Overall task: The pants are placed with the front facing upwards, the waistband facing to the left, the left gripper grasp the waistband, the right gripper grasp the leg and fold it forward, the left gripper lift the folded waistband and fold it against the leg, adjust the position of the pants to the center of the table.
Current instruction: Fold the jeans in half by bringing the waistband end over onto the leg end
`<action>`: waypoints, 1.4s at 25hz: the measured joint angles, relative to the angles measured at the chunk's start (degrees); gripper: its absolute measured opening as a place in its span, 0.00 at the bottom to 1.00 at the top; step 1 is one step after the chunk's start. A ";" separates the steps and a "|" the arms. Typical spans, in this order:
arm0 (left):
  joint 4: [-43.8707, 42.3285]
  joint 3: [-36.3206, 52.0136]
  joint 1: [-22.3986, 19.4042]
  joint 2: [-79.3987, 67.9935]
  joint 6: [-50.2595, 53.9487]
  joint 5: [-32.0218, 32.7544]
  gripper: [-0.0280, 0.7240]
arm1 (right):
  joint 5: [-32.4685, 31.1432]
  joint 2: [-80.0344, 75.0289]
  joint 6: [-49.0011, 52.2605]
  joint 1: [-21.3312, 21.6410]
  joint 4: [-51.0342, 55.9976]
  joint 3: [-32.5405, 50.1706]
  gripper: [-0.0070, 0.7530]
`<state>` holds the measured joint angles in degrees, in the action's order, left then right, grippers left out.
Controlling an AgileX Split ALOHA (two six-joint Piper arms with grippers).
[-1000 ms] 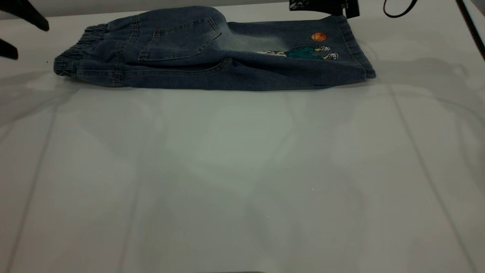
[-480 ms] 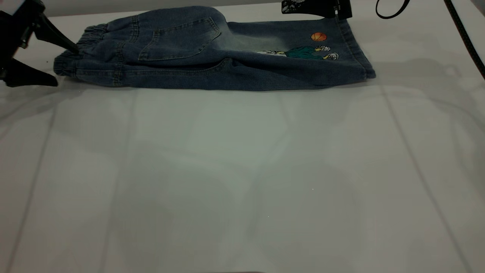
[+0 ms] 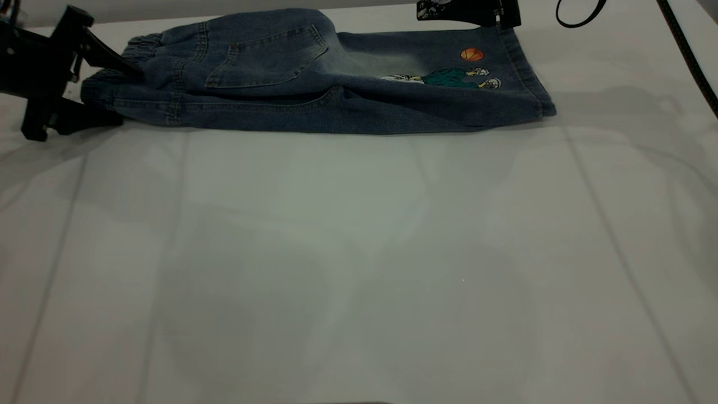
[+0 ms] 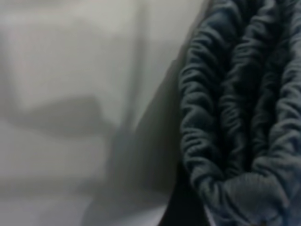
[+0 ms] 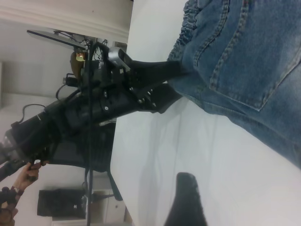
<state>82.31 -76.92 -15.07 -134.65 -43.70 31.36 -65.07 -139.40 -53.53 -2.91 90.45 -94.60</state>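
Across the near part of the desk [image 3: 359,269] nothing but pale bare surface shows; the pants [image 3: 314,73] lie folded lengthwise along its far edge, back pocket [image 3: 266,59] up, the waistband [image 3: 120,76] to the left and the leg hem [image 3: 530,73] to the right, with a small cartoon print [image 3: 449,77] and an orange ball [image 3: 472,54] near the hem.

At the far left, the left arm reaches in low from the desk's left side, nearly level with the surface. The left tool [image 3: 115,87] stands spread apart around the end of the waistband: one slim black finger lies over the top of the gathered band, the other runs along the desk under its near corner. In the left wrist view the ruched folds of the waistband [image 4: 240,108] fill the space right in front of the camera. The fingers bracket the cloth but have not pinched it.

At the far right edge, the right tool [image 3: 468,11] hangs just above the far corner of the leg near the hem, with a black cable [image 3: 583,14] looping beside it. Whether its fingers are apart or together cannot be told.
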 joint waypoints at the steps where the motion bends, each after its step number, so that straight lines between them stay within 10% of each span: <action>1: 0.13 0.00 0.00 0.00 0.00 -0.19 0.73 | 0.06 0.00 0.00 0.00 -0.05 0.00 0.63; 6: 0.35 -0.06 0.06 -0.11 -0.17 -2.62 0.59 | 0.43 0.00 0.00 0.00 -0.01 0.00 0.63; 12: 0.37 -0.06 0.06 -0.23 -4.59 -4.88 0.19 | 0.54 0.00 0.82 -0.73 -0.02 -0.21 0.63; 35: -13.38 -0.06 8.43 21.22 -8.16 8.60 0.17 | 30.29 -6.36 19.90 -20.94 -29.10 -15.46 0.60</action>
<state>68.93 -76.98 -6.63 -113.43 -51.86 39.96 -34.78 -145.77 -33.63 -23.85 61.34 -110.06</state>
